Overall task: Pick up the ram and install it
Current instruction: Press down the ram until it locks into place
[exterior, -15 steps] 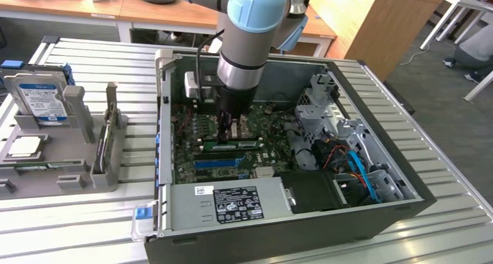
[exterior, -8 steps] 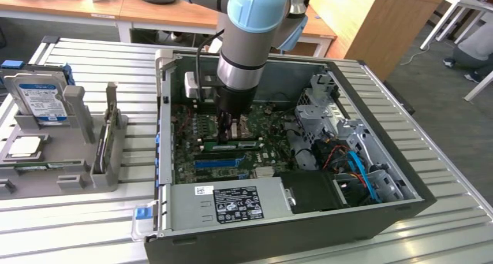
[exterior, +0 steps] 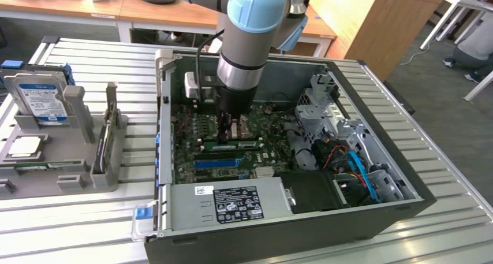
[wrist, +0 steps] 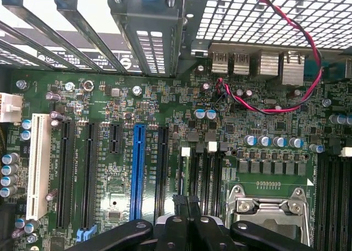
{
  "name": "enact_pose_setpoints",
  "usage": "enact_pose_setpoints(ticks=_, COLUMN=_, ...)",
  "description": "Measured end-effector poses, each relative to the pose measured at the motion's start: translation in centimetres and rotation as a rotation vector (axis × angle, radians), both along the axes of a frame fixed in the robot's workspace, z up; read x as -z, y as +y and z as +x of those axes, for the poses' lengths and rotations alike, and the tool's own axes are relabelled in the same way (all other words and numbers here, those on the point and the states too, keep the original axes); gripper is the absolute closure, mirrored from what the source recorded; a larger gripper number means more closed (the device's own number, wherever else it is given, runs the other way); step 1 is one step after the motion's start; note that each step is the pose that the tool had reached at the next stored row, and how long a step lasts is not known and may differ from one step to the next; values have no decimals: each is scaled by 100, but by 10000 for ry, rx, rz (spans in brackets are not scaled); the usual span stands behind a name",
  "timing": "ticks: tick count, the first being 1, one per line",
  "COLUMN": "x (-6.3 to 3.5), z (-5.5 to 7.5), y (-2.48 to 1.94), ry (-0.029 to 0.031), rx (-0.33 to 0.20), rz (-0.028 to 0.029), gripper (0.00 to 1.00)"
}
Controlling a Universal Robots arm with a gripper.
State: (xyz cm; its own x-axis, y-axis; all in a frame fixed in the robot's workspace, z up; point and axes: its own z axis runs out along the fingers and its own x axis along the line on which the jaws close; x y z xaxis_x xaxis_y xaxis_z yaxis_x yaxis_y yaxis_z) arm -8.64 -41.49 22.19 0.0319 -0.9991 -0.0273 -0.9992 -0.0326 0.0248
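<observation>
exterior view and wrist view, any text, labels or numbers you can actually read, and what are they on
No text reads clearly enough to quote.
Hard drive in the grey rack: blue-and-white label, print too small.
Power supply in the computer case: black label and a small white sticker beside it, print too small.
Motherboard: white lettering beside the slots, blurred.
Metal bracket above the board: dark printed marks, unreadable.

Gripper [exterior: 224, 138] (closed) presses ram [exterior: 231, 143] into motherboard [exterior: 223, 160].

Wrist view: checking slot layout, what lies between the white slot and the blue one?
Two long black slots and a short black slot, in the wrist view.
</observation>
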Motion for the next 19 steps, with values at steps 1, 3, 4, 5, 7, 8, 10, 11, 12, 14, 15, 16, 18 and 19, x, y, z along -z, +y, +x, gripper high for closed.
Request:
enact_pose_setpoints(ticks=1, x=0, z=0, y=0, ry=0, rx=0, rz=0, gripper=89)
enact_pose_setpoints(ticks=3, x=0, z=0, y=0, ry=0, rx=0, rz=0, gripper=89)
enact_pose_setpoints(ticks=4, x=0, z=0, y=0, ry=0, rx=0, rz=0, gripper=89)
enact_pose_setpoints(ticks=5, x=0, z=0, y=0, ry=0, rx=0, rz=0, gripper=89)
enact_pose_setpoints(ticks=7, x=0, z=0, y=0, ry=1, rx=1, rz=0, gripper=89)
enact_pose_setpoints(ticks=8, x=0, z=0, y=0, ry=0, rx=0, rz=-1, gripper=89)
enact_pose_setpoints(ticks=10, x=0, z=0, y=0, ry=0, rx=0, rz=0, gripper=89)
enact_pose_setpoints(ticks=11, x=0, z=0, y=0, ry=0, rx=0, rz=0, gripper=89)
enact_pose_setpoints(ticks=12, x=0, z=0, y=0, ry=-1, rx=0, rz=1, gripper=89)
enact_pose_setpoints(ticks=14, x=-12, z=2, y=2, ry=-14, rx=0, rz=16, gripper=89)
enact_pose_setpoints(ticks=15, x=-29, z=2, y=2, ry=-8, rx=0, rz=13, gripper=89)
enact_pose_setpoints(ticks=16, x=-52, z=0, y=0, ry=-1, rx=0, rz=2, gripper=89)
enact_pose_setpoints(ticks=18, x=-173, z=0, y=0, ry=-1, rx=0, rz=1, gripper=89)
enact_pose_setpoints(ticks=19, x=-192, z=0, y=0, ry=0, rx=0, rz=1, gripper=89)
